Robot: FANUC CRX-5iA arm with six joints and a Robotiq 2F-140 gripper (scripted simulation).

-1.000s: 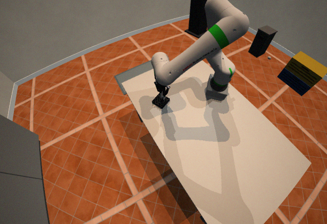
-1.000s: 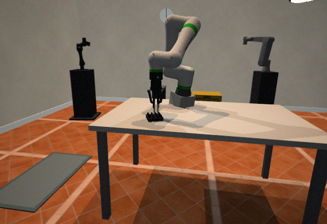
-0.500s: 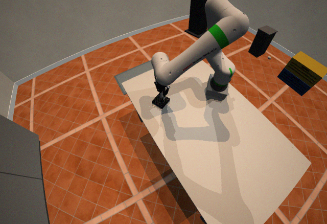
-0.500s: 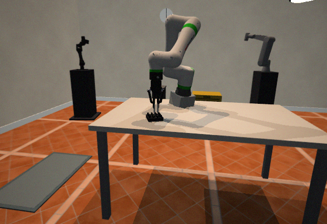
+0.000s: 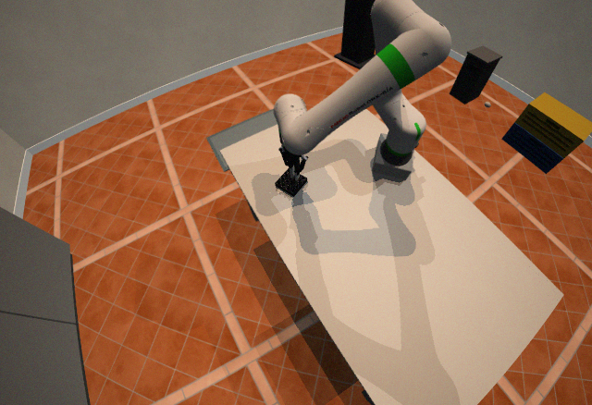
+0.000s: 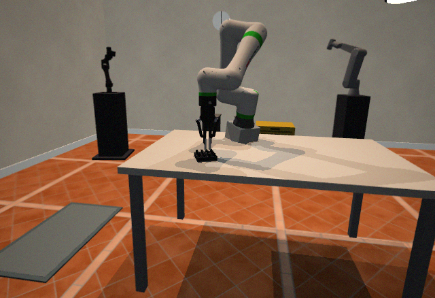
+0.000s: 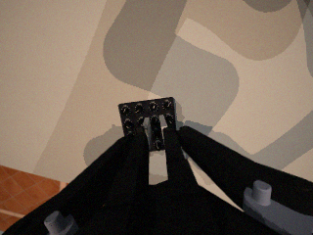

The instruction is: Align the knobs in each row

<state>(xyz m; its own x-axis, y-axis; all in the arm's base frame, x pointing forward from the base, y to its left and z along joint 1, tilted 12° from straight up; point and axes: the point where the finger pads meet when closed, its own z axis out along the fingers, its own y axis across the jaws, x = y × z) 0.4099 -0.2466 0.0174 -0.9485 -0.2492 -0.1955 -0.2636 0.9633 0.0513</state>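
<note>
The small black knob box (image 5: 290, 183) (image 6: 205, 156) (image 7: 147, 110) stands on the beige table (image 5: 430, 271) (image 6: 316, 168) (image 7: 59, 73) near its far left corner. In the wrist view its knobs show as rows of small dark studs; their white lines and the printed names are too small to read. My gripper (image 5: 295, 169) (image 6: 207, 147) (image 7: 155, 123) points straight down just over the box. Its fingers stand a narrow gap apart, on either side of a knob (image 7: 156, 128) in the box's near rows. I cannot see them pressing on it.
The arm's base (image 5: 394, 157) (image 6: 242, 131) stands on the table to the right of the box. The table's left edge runs close beside the box. A grey mat (image 6: 52, 238) lies on the floor. Black pedestals and a yellow and blue box (image 5: 549, 130) stand far off.
</note>
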